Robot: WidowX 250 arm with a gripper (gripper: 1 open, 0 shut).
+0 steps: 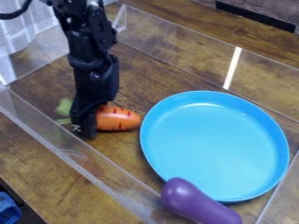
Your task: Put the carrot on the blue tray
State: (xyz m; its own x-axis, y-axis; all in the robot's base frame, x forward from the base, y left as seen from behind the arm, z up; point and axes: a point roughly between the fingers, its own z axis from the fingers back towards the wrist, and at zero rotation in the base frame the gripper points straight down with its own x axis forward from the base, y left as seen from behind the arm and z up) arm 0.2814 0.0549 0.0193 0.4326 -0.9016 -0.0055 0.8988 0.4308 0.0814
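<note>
The orange carrot lies on the wooden floor just left of the blue tray, its tip pointing right toward the tray's rim. Its green top sticks out to the left behind the arm. My gripper points straight down onto the carrot's thick leafy end, and its dark fingers look shut around that end. The tray holds nothing.
A glossy purple eggplant lies at the tray's near edge. Clear plastic walls fence the work area at the front and left. A white rack stands at the back left.
</note>
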